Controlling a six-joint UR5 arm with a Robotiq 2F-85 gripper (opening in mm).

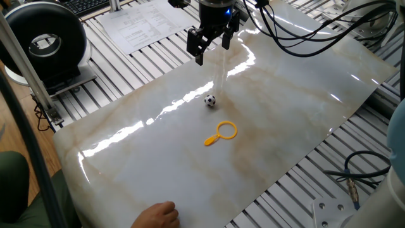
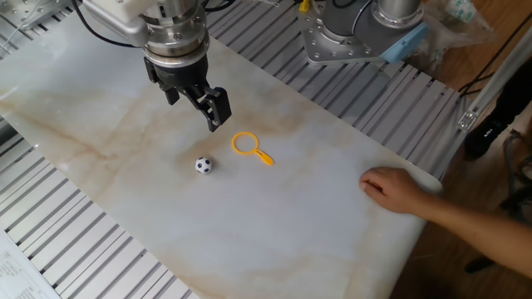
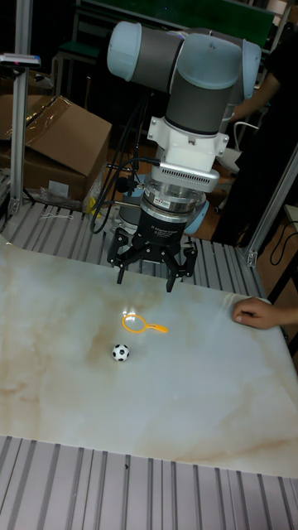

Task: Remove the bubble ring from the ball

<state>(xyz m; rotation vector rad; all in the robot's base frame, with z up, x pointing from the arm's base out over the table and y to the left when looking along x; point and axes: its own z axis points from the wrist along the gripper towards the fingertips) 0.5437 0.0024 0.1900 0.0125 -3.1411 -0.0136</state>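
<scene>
Claw (image 2: 193,104): its fingers stood apart with nothing between them, pointing down.
Claw's place: it hung above the desk (image 1: 158,171), clear of the surface, toward the far side from where the hand rested; it touched neither ball nor ring.
Ball (image 1: 210,100): a small black-and-white football, sitting alone on the bare marble-patterned top, near the middle.
Ring (image 1: 218,136): a yellow loop with a short handle, lying flat on the desk beside the ball, with a clear gap between them. It was not around the ball and not touching it.
Ring's handle: it pointed away from the claw, roughly toward the desk edge where the hand lay.
Ball and claw: in the tall fixed view the ball sat nearer the camera than the ring, and the claw hung behind both.
Hand (image 2: 391,187): a person's bare hand rested palm down at the edge of the desk, well apart from ball and ring, with the forearm trailing off the side.
Arm (image 3: 194,91): grey and pale blue, bent over the desk, with a lit blue light at the wrist in one fixed view.
Cables (image 1: 304,31): black, looping from the wrist across the far corner.
Papers (image 1: 139,22): printed sheets lay on the slatted metal frame beyond the desk.
Box (image 3: 58,141): a brown cardboard box stood open behind the frame.
</scene>
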